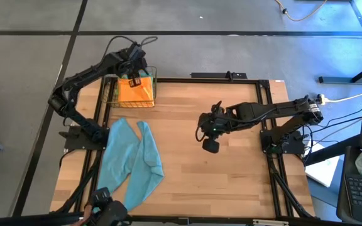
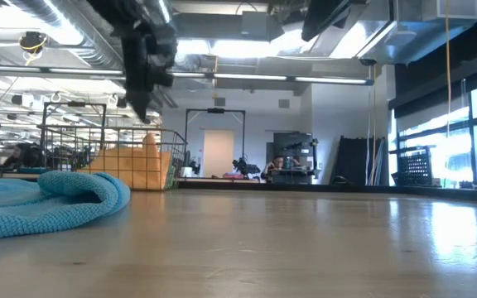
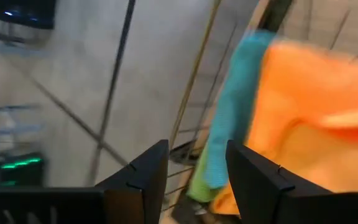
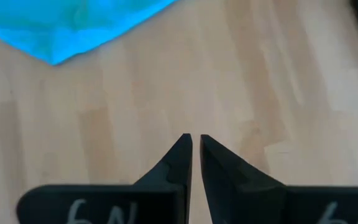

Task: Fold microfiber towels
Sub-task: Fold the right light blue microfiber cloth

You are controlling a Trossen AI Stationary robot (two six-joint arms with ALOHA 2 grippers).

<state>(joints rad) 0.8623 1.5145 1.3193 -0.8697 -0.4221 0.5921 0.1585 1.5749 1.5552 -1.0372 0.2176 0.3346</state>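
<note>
Left gripper (image 1: 135, 74), jaws parted and empty, hovers over the 11 o'clock basket (image 1: 113, 94); right gripper (image 4: 195, 146) closed, empty. Pinch the orange towel (image 1: 136, 91) edge only.

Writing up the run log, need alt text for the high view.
Seen from above, a teal towel lies crumpled at the left of a wooden table. The left hand hangs open over a wire basket holding an orange towel; the right hand waits shut over bare wood.

Wooden table (image 1: 231, 176): teal towel (image 1: 131, 160), basket (image 1: 113, 94)
</note>
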